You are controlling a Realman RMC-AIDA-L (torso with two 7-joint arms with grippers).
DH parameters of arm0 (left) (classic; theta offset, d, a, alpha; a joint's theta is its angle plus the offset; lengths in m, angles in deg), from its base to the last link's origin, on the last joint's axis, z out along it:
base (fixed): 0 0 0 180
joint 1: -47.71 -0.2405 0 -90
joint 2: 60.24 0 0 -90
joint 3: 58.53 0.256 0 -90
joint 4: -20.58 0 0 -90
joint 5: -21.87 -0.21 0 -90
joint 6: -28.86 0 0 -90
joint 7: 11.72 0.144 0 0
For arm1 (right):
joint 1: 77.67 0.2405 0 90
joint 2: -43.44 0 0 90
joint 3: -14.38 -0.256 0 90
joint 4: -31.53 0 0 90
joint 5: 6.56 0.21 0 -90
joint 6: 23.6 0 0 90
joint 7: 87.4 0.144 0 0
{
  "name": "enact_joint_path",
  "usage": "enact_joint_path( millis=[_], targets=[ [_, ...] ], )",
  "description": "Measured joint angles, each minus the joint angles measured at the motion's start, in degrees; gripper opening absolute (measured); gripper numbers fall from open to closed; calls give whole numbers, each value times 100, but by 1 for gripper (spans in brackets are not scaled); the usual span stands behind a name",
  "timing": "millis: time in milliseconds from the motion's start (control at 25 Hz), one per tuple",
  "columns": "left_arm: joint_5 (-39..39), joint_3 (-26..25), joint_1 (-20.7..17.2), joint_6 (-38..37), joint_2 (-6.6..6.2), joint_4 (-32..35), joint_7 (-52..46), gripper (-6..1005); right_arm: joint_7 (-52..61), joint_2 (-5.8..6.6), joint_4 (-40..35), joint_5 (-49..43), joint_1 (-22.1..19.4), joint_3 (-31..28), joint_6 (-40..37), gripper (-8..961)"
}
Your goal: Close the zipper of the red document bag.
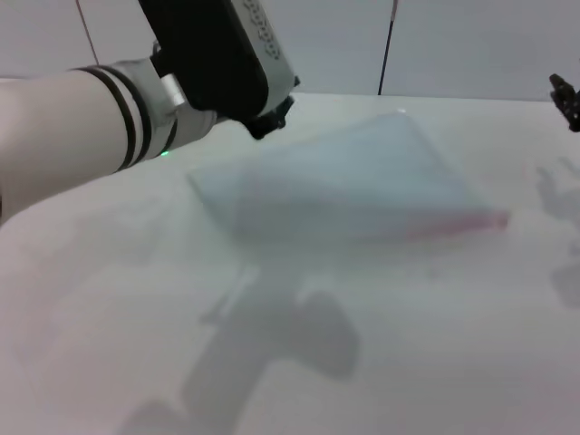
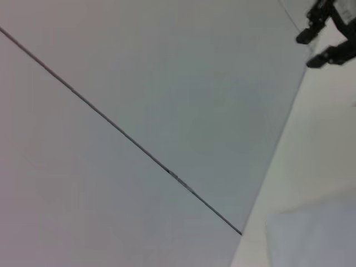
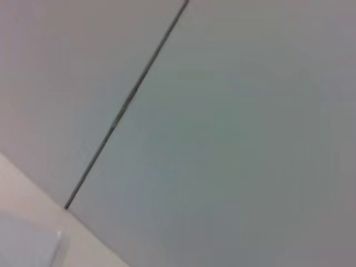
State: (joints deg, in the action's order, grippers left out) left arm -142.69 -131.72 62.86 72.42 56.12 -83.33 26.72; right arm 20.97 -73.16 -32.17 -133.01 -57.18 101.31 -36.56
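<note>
The red document bag [image 1: 349, 181] is still dropping onto the white table [image 1: 408, 344], a pale-blue translucent pouch. Its zipper [image 1: 462, 224] shows as a faint red strip along the near right edge. My left gripper [image 1: 270, 116] hangs above the bag's far left corner, apart from it. My right gripper [image 1: 566, 98] sits at the far right edge of the table, well away from the bag. The left wrist view shows that right gripper [image 2: 310, 50] open and empty, and a corner of the bag [image 2: 317, 236]. Another corner of the bag [image 3: 25, 245] appears in the right wrist view.
A grey panelled wall [image 1: 453, 45] with a dark seam [image 1: 388, 50] stands behind the table. The left arm [image 1: 82, 127] reaches in from the left, and its shadow [image 1: 272, 344] falls on the near table.
</note>
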Motion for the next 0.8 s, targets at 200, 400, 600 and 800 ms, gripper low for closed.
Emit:
enact_joint_path(
  millis=[200,400,600,800],
  targets=[
    [9,-20,10,-526,1,129,-296,276,520,-2,-88,7,-98,202,450,458],
    [12,-76,-15,-1255,1,321,-867,473,1045,-2,-85,8,-203,626,1114,475],
    [15,-87,-306,-2749,0,769,-1369,619,1692,9,-41,9,-408,1306,2195,493],
    [54,3,-529,-4971,4,1892,-1946,775,2405,20,337,9,-515,2063,3555,490]
  ],
)
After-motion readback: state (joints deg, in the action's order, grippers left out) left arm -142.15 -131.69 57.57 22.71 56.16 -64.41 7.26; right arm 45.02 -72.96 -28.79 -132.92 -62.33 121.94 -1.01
